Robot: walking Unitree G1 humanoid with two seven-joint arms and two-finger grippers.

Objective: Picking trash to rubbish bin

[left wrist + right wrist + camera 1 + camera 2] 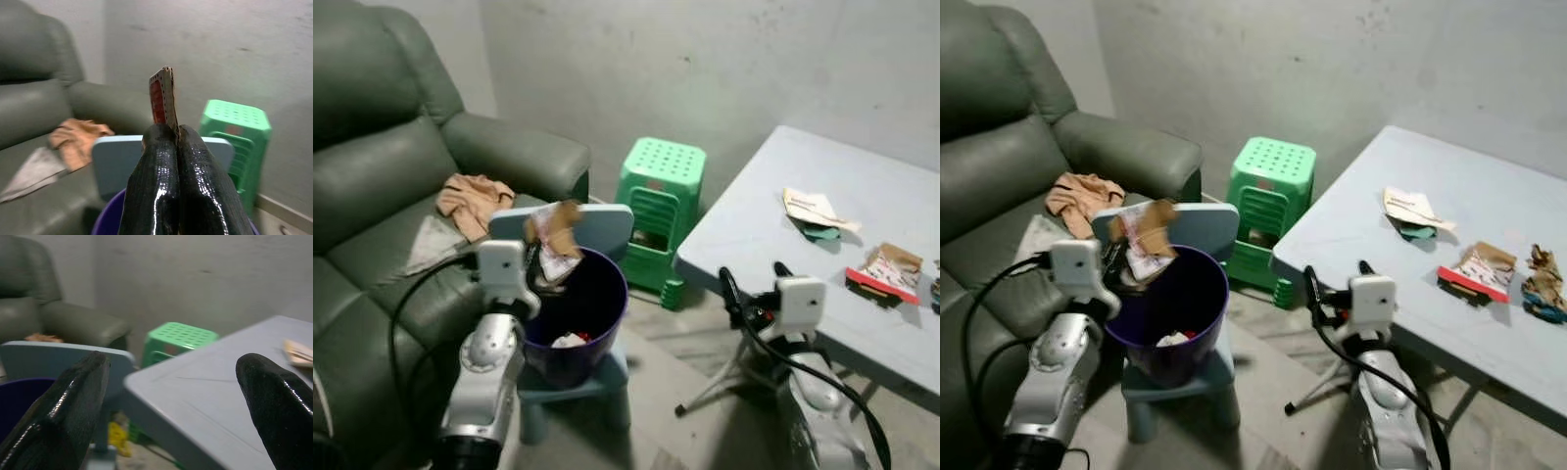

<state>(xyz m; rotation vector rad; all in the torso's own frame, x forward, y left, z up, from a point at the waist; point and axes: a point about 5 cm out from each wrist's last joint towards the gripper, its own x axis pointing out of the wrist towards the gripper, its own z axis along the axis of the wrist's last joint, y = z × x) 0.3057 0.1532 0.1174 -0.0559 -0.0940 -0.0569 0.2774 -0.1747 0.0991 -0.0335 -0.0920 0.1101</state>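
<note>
Left tool (540,266) pinches wrapper (554,238) over purple bin (592,328); right tool (751,284) gapes beside table (754,220)

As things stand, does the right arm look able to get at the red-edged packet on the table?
Probably yes: the right gripper is open at the table edge, with bare tabletop between it and the red-edged packet.

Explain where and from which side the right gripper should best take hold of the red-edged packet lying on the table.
Probably the red-edged packet's near red edge, approached from the table's front side: it lies flat by that rim, closest to the open right gripper.
</note>
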